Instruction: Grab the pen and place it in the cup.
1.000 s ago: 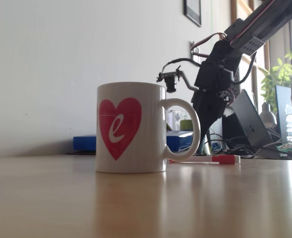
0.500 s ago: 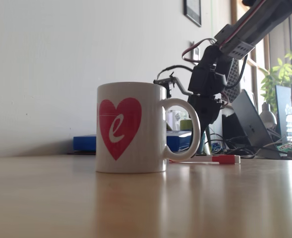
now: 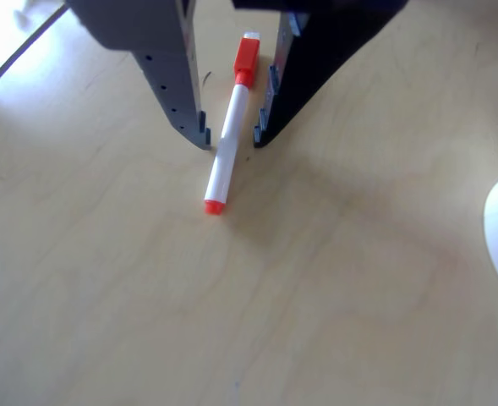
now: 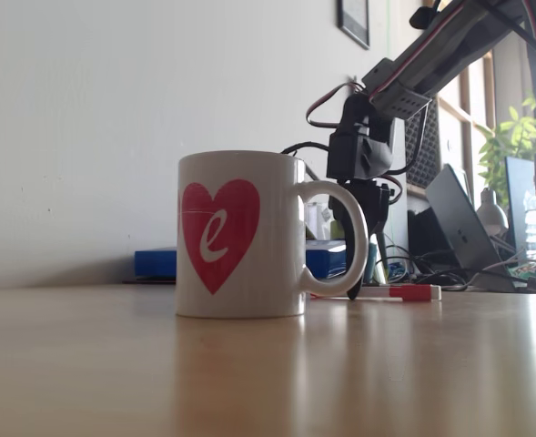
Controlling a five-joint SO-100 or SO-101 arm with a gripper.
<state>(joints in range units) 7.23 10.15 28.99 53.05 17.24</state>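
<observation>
Plainly the pen (image 3: 230,135) is a light, stiff thing, a slim white barrel with a red cap, lying flat on the wooden table (image 3: 147,296). It should lift easily but may roll or slip on smooth plastic. The claw (image 3: 230,139) stands apart, one finger on each side of the barrel, tips low by the wood and not yet touching it as far as the view from the arm allows. Mid-barrel, just below the cap, looks the best hold for balance. The cup (image 4: 240,234) stands upright nearer the fixed camera's edge of the table, the pen lying behind its handle.
</observation>
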